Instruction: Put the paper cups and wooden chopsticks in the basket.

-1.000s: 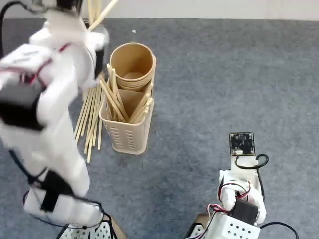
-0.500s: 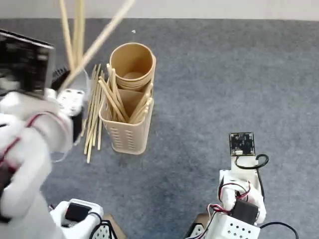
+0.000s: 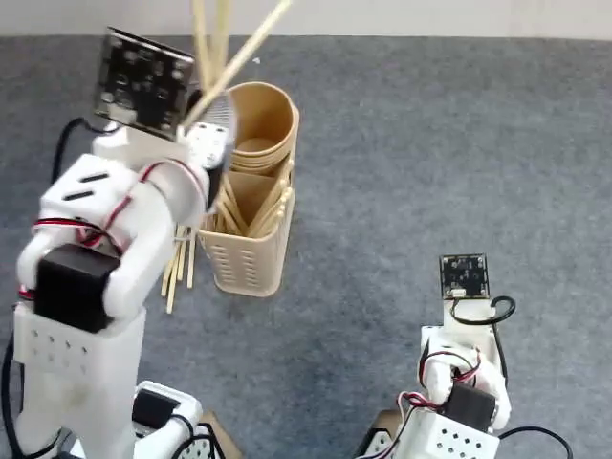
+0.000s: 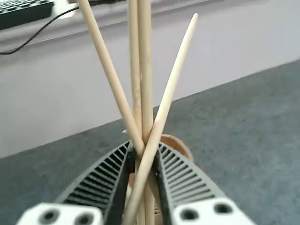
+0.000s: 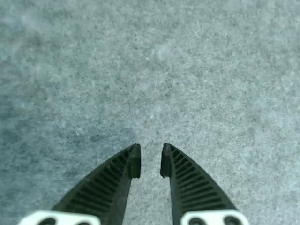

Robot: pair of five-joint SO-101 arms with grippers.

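Observation:
A beige slotted basket [image 3: 244, 253] stands left of centre on the grey carpet. Stacked paper cups [image 3: 254, 122] sit in its far end, and several wooden chopsticks [image 3: 251, 203] lean in its near part. My left gripper [image 3: 210, 113] [image 4: 144, 150] is just left of the cups, shut on a bundle of chopsticks [image 3: 222, 43] [image 4: 140, 84] that fans upward. The cup rim [image 4: 176, 140] shows behind the fingers. More loose chopsticks [image 3: 177, 268] lie on the carpet left of the basket, partly hidden by the arm. My right gripper [image 5: 150, 161] hangs slightly open over bare carpet.
The right arm [image 3: 464, 382] sits folded at the near right edge, far from the basket. Open carpet [image 3: 430, 143] stretches right of the basket. A pale wall [image 4: 234, 47] rises behind the table.
The left arm has swung right from the loose pile toward the basket, carrying the chopstick bundle beside the cups. The right arm has not moved.

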